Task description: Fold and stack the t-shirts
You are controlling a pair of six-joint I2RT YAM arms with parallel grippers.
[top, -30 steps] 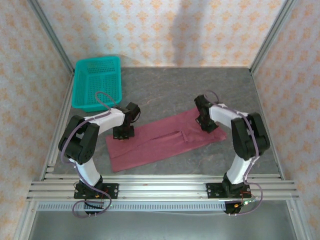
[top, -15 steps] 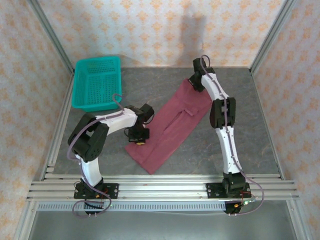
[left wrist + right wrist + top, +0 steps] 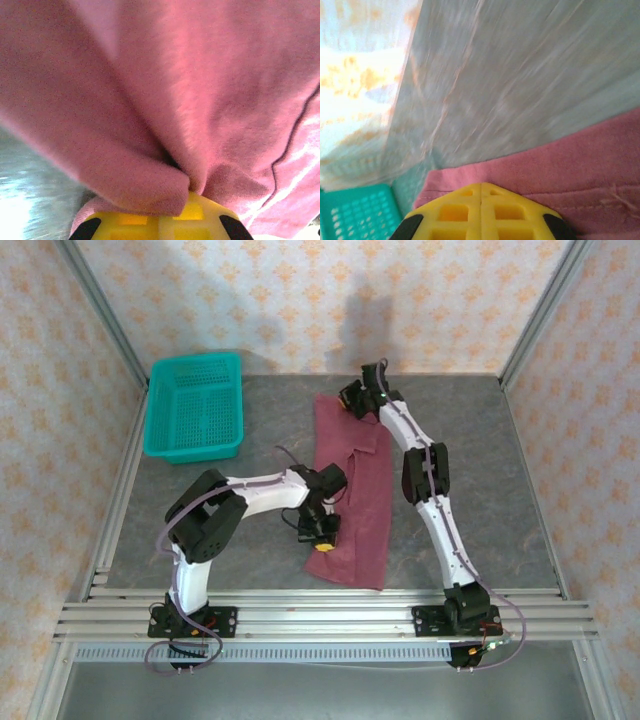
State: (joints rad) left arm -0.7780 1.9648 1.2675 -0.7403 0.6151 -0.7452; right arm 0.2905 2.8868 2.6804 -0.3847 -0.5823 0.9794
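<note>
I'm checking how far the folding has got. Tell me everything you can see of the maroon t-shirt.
The maroon t-shirt looks like soft cotton knit and appears folded lengthwise into a long narrow strip. It lies mostly flat on the grey table, running from the far middle toward the near edge. The right gripper is shut on its far end; the left gripper is shut on bunched cloth at its near left edge. A stitched seam shows; no lettering does.
</note>
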